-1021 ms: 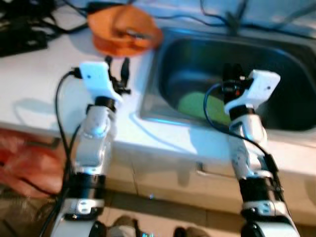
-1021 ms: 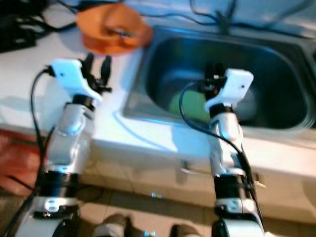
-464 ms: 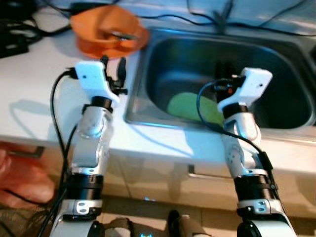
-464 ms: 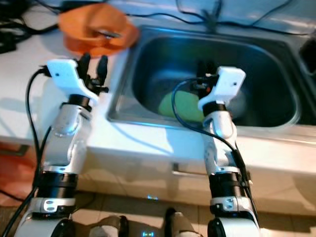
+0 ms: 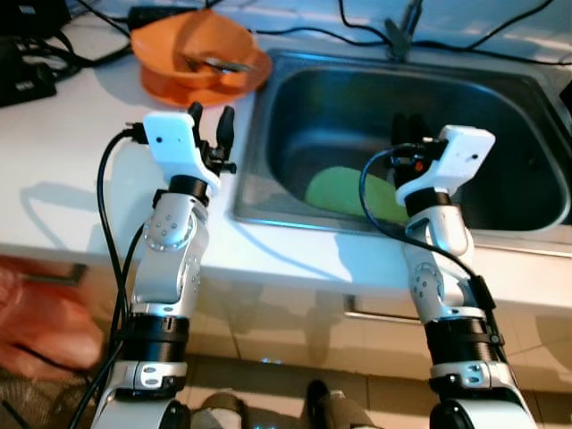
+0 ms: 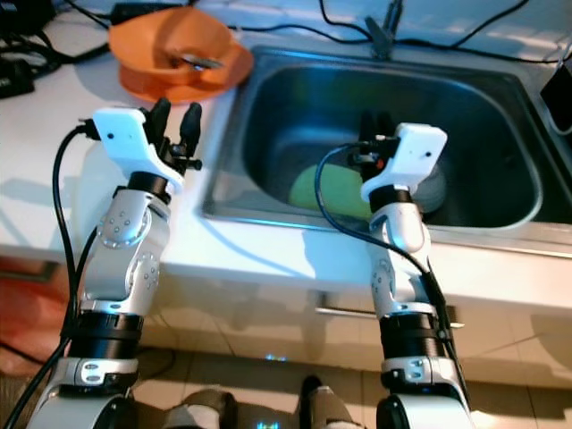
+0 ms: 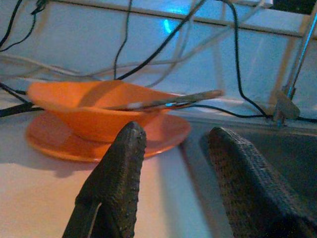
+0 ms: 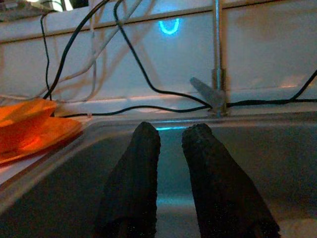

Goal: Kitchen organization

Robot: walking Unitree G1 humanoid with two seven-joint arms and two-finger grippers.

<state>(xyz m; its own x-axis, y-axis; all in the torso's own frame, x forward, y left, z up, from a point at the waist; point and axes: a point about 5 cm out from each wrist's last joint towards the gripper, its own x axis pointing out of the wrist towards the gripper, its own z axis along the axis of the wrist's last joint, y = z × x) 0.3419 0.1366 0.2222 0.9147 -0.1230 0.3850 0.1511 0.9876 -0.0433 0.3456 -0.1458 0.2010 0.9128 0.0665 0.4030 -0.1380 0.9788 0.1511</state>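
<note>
Steel sink point(image 5: 536, 210): set into a white counter point(image 5: 63, 170), basin occupying the centre and 2 o'clock part of the head views.

Green plate point(image 5: 344, 189): lies flat on the sink floor, partly hidden behind the right arm.

Orange bowl point(image 5: 192, 49): sits on an orange plate point(image 7: 94, 144) on the counter, at 11 o'clock from the sink, just beside its rim. A utensil point(image 7: 168, 100) rests across the bowl's top.

Left gripper point(image 5: 213, 130): raised above the counter beside the sink's near-left corner, pointing toward the bowl. Jaws parted by a moderate gap, grasping nothing and touching nothing; the bowl stands apart beyond the fingertips point(image 7: 130, 136).

Right gripper point(image 5: 407, 134): held over the sink basin, above the green plate, pointing toward the back wall. Jaws nearly closed, a narrow slit between the two fingers point(image 8: 141, 148), nothing between them.

Black cables point(image 5: 357, 36): trail along the counter's back edge at 12 o'clock.

Tap point(image 8: 216, 54): stands behind the sink.
</note>
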